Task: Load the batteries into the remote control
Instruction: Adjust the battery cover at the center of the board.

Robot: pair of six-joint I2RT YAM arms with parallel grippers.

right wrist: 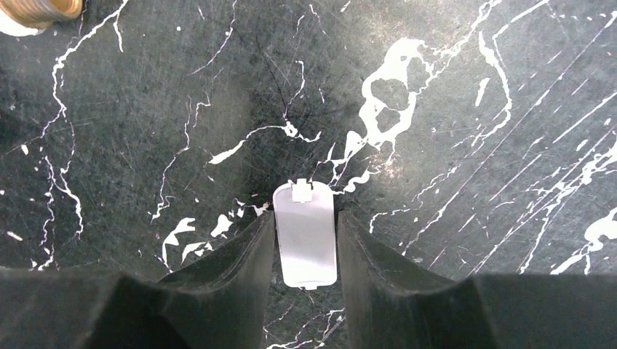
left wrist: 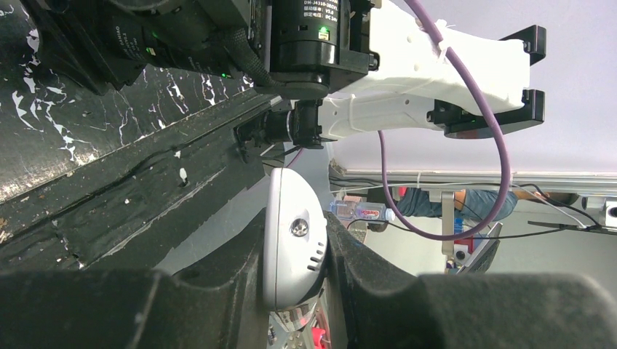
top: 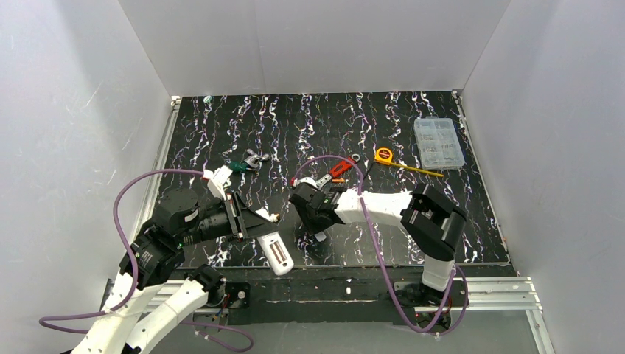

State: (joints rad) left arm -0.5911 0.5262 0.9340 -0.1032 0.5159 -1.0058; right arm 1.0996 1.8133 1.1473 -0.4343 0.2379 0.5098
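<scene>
a robotics lab test cell: plain white panel walls [top: 309, 44] close in a black marbled table [top: 295, 125], with bolted robot arms [top: 383, 206], aluminium rails [top: 486, 291] and purple cables [top: 173, 172].

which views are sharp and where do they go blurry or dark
right wrist: marbled black mat sharp, small flat white cover evenly lit, right tool's dark fingers soft at the bottom; left wrist: slim white rectangular remote control in focus, left tool's near fingers a black blur, background bright; top external: even light, soft shadows
</scene>
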